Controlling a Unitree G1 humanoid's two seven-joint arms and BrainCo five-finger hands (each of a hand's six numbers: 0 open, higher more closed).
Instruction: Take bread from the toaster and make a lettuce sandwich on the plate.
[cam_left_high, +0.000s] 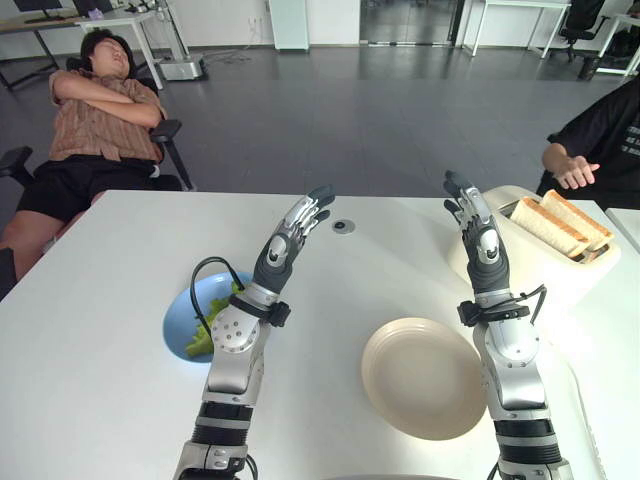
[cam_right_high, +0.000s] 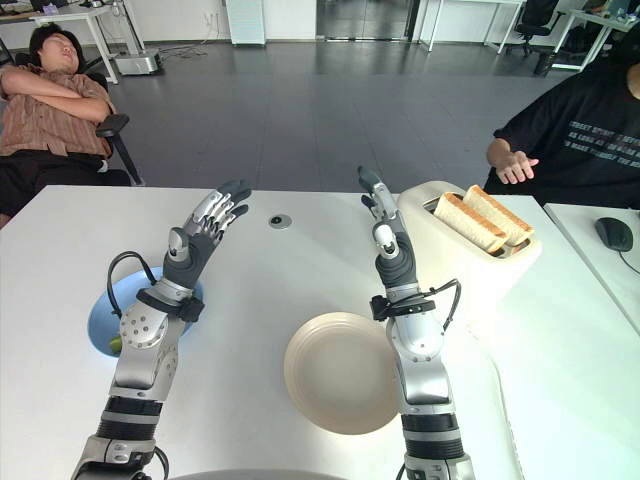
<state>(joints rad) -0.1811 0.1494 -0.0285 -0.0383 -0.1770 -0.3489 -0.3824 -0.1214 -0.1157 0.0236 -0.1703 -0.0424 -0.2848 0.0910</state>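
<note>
A cream toaster (cam_left_high: 535, 262) stands at the table's right, with two toasted bread slices (cam_left_high: 560, 225) sticking up from its slots. A cream plate (cam_left_high: 424, 377) lies bare at the front centre. Green lettuce (cam_left_high: 203, 335) rests in a blue bowl (cam_left_high: 190, 312) on the left, partly hidden by my left forearm. My left hand (cam_left_high: 295, 228) hovers above the table just past the bowl, fingers spread, holding nothing. My right hand (cam_left_high: 472, 220) is raised upright beside the toaster's left end, fingers straight, holding nothing.
The white table (cam_left_high: 100, 300) has a small round grommet (cam_left_high: 343, 226) at the centre back. A second table with a computer mouse (cam_right_high: 613, 233) adjoins on the right. A person's hand (cam_left_high: 572, 170) hovers behind the toaster without touching it.
</note>
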